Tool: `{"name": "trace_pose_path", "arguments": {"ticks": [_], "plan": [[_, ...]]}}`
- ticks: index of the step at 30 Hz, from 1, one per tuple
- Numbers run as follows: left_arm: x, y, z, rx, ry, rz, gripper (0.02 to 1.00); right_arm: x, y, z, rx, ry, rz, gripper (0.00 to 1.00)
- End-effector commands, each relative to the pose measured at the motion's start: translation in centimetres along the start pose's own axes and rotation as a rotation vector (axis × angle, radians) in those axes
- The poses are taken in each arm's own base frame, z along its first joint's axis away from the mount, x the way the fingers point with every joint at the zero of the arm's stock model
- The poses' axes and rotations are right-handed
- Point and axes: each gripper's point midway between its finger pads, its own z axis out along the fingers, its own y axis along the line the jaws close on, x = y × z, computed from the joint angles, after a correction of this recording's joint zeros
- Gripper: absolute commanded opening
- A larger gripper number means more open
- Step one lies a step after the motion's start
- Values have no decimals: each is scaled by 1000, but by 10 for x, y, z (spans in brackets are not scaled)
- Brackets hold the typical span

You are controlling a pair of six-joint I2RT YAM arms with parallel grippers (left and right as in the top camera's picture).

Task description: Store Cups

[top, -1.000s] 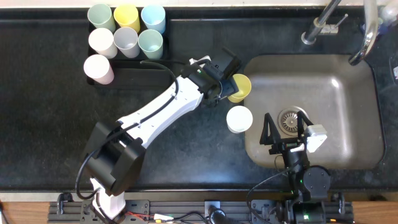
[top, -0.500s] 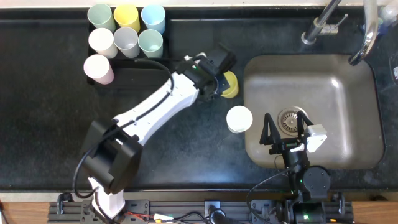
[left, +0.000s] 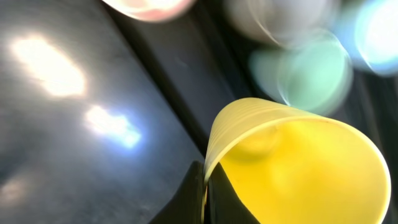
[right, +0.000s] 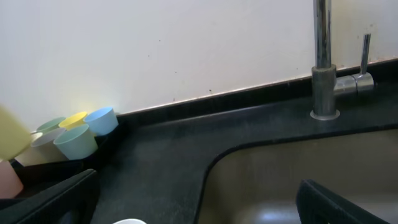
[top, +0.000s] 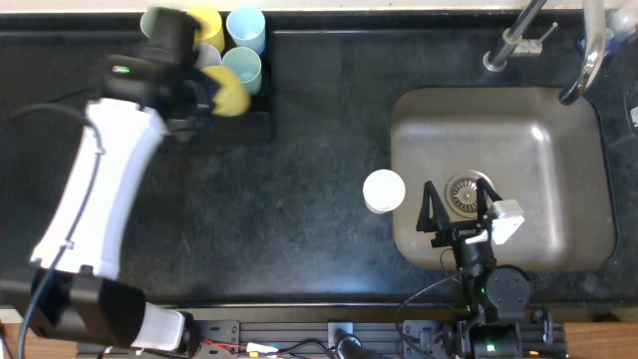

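Worktop (top: 319, 229) of black stone runs wide between the cup tray (top: 251, 118) at the far left corner and the sink (top: 558, 130) on the right. The left gripper (top: 211, 97) is up at the tray, its fingers pinching the rim of a yellow cup (top: 230, 95) that lies tilted above the tray's near edge, just beside a mint cup (top: 241, 68). A blue cup (top: 245, 25) and a second yellow one (top: 206, 20) stand in the back row against the wall. A white cup (top: 384, 190) stands at the sink's left rim, well apart from the tray. The right gripper (top: 457, 199) hangs over the basin near the drain (top: 465, 189), fingers spread wide, with the faucet (top: 518, 40) beyond at the back edge.
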Motion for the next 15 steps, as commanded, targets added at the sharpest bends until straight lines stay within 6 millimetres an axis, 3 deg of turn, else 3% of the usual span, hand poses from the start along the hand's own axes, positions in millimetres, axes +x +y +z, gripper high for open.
{"name": "trace_pose_path", "arguments": {"ticks": [1, 8, 15], "plan": [[-15, 14, 21, -57, 50, -67, 38, 3, -2, 0, 4, -1, 4, 996], [-24, 16, 46, -107, 37, -77, 56, 3, -2, 0, 4, -1, 4, 998], [-39, 17, 52, -119, -34, -80, 75, 3, -2, 0, 4, -1, 4, 998]]}}
